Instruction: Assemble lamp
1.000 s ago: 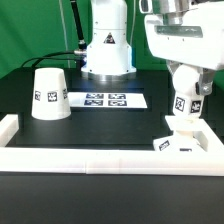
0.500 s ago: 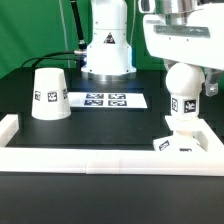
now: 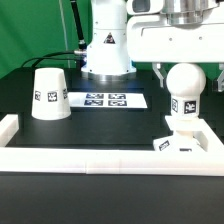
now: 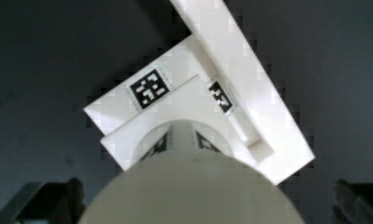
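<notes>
The round white bulb [image 3: 185, 88] stands upright with its neck in the small square base [image 3: 183, 141] at the exterior view's right, by the front rail. My gripper [image 3: 186, 72] hangs just above it, open, with a dark finger on each side of the bulb's top and not touching it. In the wrist view the bulb [image 4: 186, 185] fills the near middle with the tagged base [image 4: 183, 85] beyond it, and my gripper [image 4: 209, 205] has its fingers [image 4: 58, 200] well apart from the bulb. The tapered shade [image 3: 49, 93] stands mouth down at the exterior view's left.
The marker board [image 3: 106, 100] lies flat in the middle behind the parts. A long white rail [image 3: 100, 158] runs along the front, with a short rail end [image 3: 8, 127] at the left. The arm's white pedestal [image 3: 108, 45] stands at the back.
My gripper has opened off the bulb. The bulb stays standing on the base and now shows whole.
</notes>
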`<state>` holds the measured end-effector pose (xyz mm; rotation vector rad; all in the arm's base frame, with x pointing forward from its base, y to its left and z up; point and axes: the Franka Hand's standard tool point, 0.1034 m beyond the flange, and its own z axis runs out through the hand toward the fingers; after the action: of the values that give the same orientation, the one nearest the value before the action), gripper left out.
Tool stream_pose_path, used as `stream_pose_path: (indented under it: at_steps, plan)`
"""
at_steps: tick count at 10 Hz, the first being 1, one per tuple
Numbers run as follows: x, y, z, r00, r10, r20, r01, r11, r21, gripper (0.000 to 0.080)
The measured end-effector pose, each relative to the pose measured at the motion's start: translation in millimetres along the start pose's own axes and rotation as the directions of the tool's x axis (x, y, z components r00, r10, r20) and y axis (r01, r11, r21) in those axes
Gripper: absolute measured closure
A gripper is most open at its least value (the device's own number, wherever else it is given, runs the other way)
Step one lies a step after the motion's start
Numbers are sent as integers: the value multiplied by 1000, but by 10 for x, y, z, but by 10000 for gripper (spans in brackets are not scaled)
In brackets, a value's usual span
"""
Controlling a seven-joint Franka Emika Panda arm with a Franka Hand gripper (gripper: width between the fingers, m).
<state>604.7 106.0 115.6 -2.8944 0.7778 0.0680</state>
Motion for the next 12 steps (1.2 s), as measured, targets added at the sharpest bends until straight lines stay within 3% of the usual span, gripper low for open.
stream_pose_path:
  at_steps: [6,8,9,12]
  plan:
    - [58,69,-4,898,-441,-3,441,898,0,101]
    - [58,68,-3,873,-488,-3,488,873,0,101]
    - [57,67,-3,875,-484,-3,484,875,1,227]
    - [57,67,-3,889,-459,-3,459,889,1,223]
